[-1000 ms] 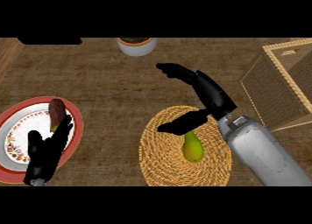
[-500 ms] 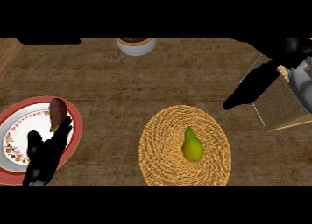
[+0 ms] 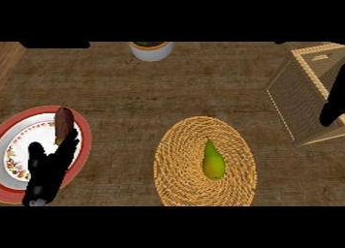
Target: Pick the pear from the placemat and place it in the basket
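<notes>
Looking down at the counter, you see the pear point(image 3: 213, 160) lying on the round woven placemat point(image 3: 205, 162), stem end pointing away from you, untouched. The right hand point(image 3: 340, 97) shows as a dark shape over the basket point(image 3: 304, 92) at the right edge; you cannot tell its finger state. The left hand point(image 3: 49, 168) rests open over the red-rimmed plate point(image 3: 11, 145), holding nothing.

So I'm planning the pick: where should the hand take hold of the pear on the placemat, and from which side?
Probably from above, closing across the wide lower belly of the pear. It lies flat on the woven placemat, narrow tip pointing away from the robot, its long sides unobstructed. The right hand, over the basket, is nearer.
</notes>
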{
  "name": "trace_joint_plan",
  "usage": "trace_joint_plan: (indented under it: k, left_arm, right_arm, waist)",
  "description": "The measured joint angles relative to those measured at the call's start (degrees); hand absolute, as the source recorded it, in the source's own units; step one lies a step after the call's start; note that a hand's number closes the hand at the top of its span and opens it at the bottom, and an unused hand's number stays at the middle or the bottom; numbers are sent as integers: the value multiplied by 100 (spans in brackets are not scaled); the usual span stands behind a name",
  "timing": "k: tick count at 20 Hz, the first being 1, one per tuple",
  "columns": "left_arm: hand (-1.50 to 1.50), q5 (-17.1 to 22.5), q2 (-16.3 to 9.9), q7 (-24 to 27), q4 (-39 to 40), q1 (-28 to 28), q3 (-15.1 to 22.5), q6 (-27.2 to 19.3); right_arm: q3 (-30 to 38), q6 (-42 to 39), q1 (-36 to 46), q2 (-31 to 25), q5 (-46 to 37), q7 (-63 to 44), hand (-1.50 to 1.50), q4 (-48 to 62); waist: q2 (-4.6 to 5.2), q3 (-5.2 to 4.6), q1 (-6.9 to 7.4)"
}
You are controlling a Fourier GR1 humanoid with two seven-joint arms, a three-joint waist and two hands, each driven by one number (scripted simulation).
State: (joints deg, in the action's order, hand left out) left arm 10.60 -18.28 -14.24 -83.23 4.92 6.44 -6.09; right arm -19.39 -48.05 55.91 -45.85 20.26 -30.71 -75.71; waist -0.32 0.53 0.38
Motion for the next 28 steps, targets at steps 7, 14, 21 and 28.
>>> trace_joint_plan:
  k: [7,14,21,28]
  left_arm:
    - [0,-100,91,180,14,68,-39,37]
    - [0,-133,126,231,-25,152,-100,116]
    - [0,-168,167,197,3,140,-166,152]
    - [0,-275,242,245,-76,201,-173,140]
  right_arm:
    - [115,-272,-25,206,-69,-36,-150,128]
    - [189,-31,-629,664,-429,5,-150,-198]
    - [30,488,-1262,1270,-1149,143,-150,-620]
    - [-269,594,-1654,1600,-1971,408,-150,-606]
  waist:
    - [-5,4,5]
    - [-10,11,-11]
    - [-10,20,-19]
    - [-5,14,-6]
